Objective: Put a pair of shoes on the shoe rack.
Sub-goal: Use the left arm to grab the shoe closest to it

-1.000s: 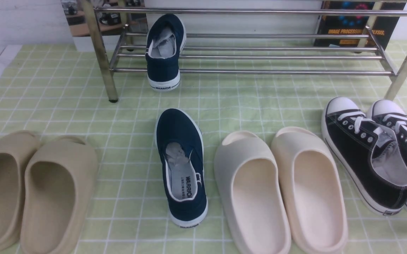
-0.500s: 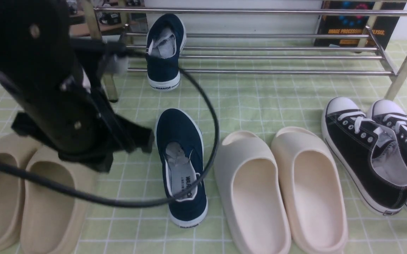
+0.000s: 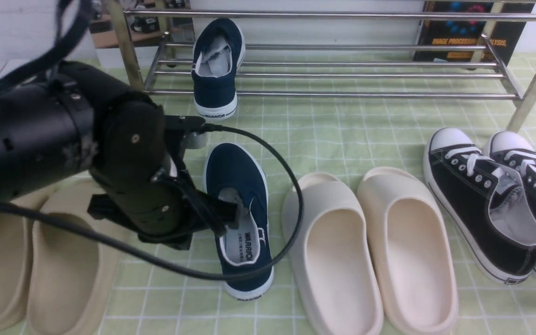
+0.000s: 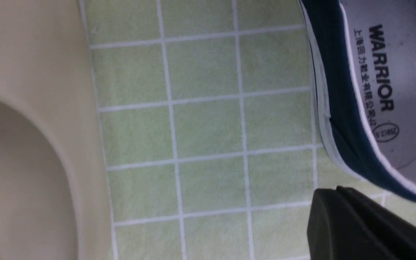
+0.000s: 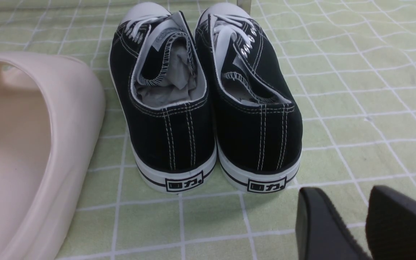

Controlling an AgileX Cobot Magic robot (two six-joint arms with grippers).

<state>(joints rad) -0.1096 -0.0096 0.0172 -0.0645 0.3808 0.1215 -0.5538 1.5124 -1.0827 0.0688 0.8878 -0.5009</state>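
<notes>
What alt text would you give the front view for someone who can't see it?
The robot's left pincer just left of a navy slip-on shoe on a green checked cloth; its mate rests on the steel shoe rack behind. Beige slides, cream slides and black lace-up sneakers lie alongside.

The left arm [image 3: 63,135] reaches in from the tabletop's left edge toward the middle, with the left gripper [image 3: 223,218] low and its jaw gap unclear. The right gripper [image 5: 346,191] hangs low, fingers [image 5: 319,224] slightly apart — empty.
</notes>
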